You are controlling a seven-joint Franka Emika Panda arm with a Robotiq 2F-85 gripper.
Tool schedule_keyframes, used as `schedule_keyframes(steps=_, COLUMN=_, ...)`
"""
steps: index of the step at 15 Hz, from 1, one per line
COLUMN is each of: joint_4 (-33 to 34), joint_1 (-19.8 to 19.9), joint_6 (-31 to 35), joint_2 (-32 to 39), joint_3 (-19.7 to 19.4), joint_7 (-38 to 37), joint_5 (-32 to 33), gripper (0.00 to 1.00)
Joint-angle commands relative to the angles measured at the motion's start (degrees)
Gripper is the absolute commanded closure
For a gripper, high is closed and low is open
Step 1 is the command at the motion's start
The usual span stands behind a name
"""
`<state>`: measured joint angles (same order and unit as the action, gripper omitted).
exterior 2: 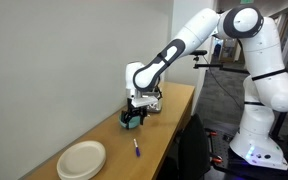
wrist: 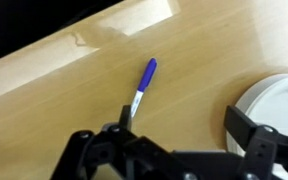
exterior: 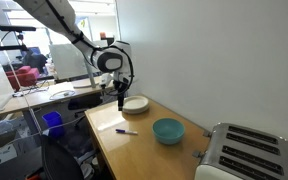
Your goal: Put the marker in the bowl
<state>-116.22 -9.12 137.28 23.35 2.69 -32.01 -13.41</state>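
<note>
The marker (exterior: pixel 126 131) is a small purple pen with a lighter end, lying flat on the wooden table (exterior: pixel 144 150). It also shows in an exterior view (exterior 2: pixel 136 148) and in the wrist view (wrist: pixel 144 85). The teal bowl (exterior: pixel 168 130) stands to one side of it, empty. My gripper (exterior: pixel 121 98) hangs above the table between the marker and the plates. It also shows in an exterior view (exterior 2: pixel 134 118). In the wrist view the gripper (wrist: pixel 184 122) is open and empty. One of its fingertips is near the marker's lighter end.
A stack of off-white plates (exterior: pixel 135 104) sits by the wall and also shows in an exterior view (exterior 2: pixel 82 159) and the wrist view (wrist: pixel 276 100). A silver toaster (exterior: pixel 249 155) stands beyond the bowl. The white wall runs along the table's far side.
</note>
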Motion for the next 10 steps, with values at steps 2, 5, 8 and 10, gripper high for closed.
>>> schedule_keyframes(steps=2, joint_4=4.57, joint_1=-2.52, joint_6=4.95, joint_2=7.04, joint_3=-1.56, joint_7=-7.6, joint_5=-1.08, gripper=0.0)
schedule_keyframes(steps=5, joint_4=4.59, joint_1=-3.3, joint_6=7.31, joint_2=9.65, joint_3=-2.06, joint_7=-9.76, joint_5=-1.75, gripper=0.0)
schedule_keyframes(steps=8, joint_4=3.9, joint_1=-2.96, joint_6=10.94, joint_2=11.41, joint_3=-2.23, joint_7=-9.25, joint_5=-2.15, gripper=0.0)
schedule_keyframes(steps=10, joint_4=1.37, joint_1=-2.98, joint_6=14.28, joint_2=11.78, joint_3=-1.91, joint_7=-9.2, joint_5=-3.65, gripper=0.0)
